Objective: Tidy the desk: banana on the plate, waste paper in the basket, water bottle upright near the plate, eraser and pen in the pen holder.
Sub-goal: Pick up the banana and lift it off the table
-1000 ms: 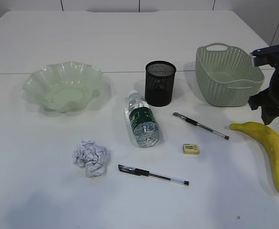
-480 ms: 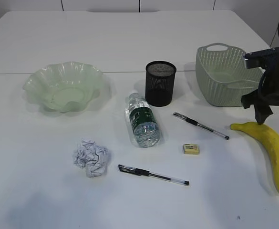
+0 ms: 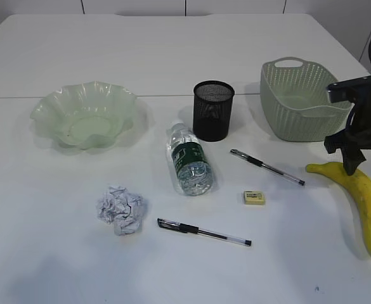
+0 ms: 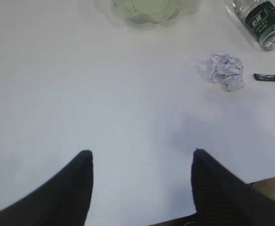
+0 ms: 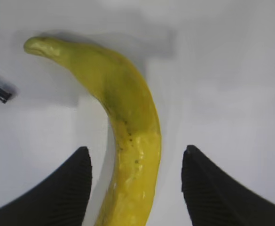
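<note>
The setting is a staged test bench in a lab or office room: white surface, plain pale wall panels at 12 o'clock. Desk items indicate office use: mesh pen holder at centre, pens at 6 o'clock.

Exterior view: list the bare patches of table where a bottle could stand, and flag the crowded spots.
Bare: the strip between the plate and pen holder; the near-left corner, left of the paper ball; the far tabletop behind the basket. Crowded: the middle, where bottle, two pens and eraser lie close; the right edge holds the banana.
</note>
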You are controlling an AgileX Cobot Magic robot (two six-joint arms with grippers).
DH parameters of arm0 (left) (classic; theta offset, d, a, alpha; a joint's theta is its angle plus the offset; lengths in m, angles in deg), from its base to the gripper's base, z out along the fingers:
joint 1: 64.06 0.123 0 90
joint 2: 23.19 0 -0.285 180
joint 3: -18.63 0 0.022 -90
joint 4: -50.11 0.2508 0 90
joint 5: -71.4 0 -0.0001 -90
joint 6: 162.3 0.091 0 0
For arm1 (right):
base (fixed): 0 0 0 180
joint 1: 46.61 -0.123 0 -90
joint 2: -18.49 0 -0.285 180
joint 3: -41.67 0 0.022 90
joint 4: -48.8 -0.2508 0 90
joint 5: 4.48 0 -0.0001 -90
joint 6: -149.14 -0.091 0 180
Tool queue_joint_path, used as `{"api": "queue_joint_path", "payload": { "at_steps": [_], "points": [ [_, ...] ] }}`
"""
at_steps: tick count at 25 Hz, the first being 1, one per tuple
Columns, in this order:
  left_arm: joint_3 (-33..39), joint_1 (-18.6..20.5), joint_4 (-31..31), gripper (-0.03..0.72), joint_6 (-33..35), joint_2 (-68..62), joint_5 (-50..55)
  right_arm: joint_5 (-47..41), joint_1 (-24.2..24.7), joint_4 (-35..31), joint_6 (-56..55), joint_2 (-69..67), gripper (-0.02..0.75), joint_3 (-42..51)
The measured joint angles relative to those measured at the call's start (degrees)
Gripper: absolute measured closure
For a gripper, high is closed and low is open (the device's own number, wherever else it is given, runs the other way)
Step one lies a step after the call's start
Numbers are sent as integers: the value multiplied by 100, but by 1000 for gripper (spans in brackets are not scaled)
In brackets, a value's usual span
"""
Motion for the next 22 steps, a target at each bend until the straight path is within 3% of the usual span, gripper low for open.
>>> {"api": "queue_joint_path", "payload": {
  "at_steps": [22],
  "points": [
    [0,0,-72,223,-45,0,0,375,0,46,147,-512,286,0]
  ]
}}
